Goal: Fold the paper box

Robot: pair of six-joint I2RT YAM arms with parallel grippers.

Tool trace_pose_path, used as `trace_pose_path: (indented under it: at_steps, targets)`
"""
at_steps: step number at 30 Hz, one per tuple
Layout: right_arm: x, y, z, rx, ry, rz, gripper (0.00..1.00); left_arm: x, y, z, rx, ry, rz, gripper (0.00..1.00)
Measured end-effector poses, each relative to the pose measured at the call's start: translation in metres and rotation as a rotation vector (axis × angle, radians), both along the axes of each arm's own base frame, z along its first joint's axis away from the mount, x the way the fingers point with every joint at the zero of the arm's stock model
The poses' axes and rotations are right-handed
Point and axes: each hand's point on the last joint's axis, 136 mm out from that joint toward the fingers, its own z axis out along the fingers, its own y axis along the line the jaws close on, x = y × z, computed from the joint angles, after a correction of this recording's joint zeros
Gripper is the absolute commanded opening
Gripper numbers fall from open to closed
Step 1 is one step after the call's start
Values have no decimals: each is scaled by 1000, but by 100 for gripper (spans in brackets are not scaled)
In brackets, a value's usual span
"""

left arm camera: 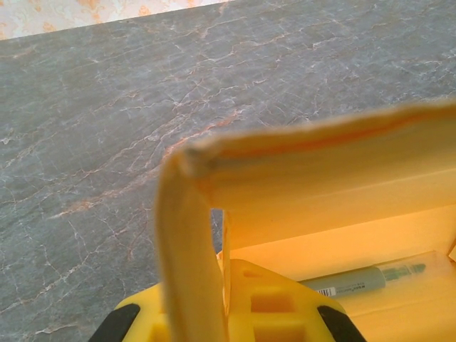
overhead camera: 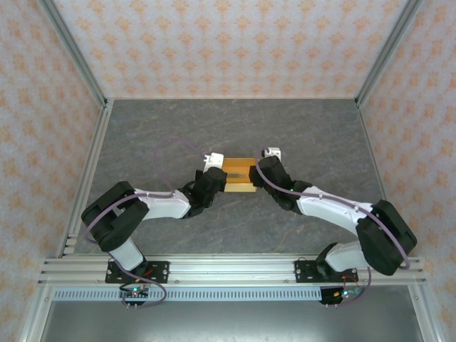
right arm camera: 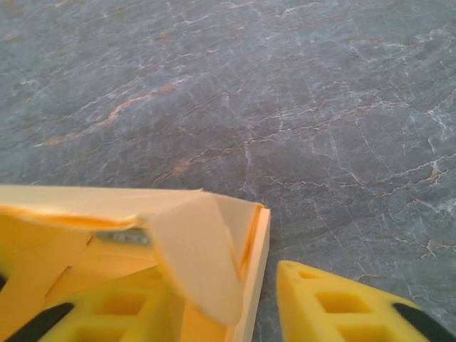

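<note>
Paper box (overhead camera: 239, 174) in the middle of the grey marbled table (overhead camera: 235, 125), with an arm at each end.

From above, the left gripper (overhead camera: 216, 179) is at the box's left end. Up close, its yellow fingers (left arm camera: 274, 306) are pressed together on a thin upright wall of the orange-yellow paperboard, which runs down between them. The right gripper (overhead camera: 258, 173) is at the right end with its jaws apart. In its wrist view one finger (right arm camera: 121, 313) sits inside the box. The other finger (right arm camera: 342, 306) is outside over bare table. The end wall and a curled flap stand between the two, with a clear gap next to the outer finger. A grey pen-like tube (left arm camera: 363, 279) lies on the floor of the box.
</note>
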Motion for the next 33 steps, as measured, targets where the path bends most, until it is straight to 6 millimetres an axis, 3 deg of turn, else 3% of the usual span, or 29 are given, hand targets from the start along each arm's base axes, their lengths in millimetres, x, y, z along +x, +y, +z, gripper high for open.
trace_pose_path:
  at_steps: [11, 14, 19, 22, 26, 33]
  targets:
    - [-37, -8, 39, 29, 39, 102, 54, -3, 0, 2, 23, -16, 12, 0]
    - [-30, -3, 63, 48, 36, 116, 54, -3, 0, 2, 26, -17, 13, 0]
    - [12, 2, 93, 106, 43, 92, 54, -3, 0, 2, 32, -17, 12, 0]
    - [37, 5, 87, 114, 93, 83, 53, -3, 0, 2, 35, -17, 12, 0]
    - [57, 19, 64, 94, 189, 98, 51, -2, 1, 1, 39, -17, 16, 0]
    - [53, 26, 22, 59, 314, 118, 49, -5, -1, 0, 50, -22, 20, 1]
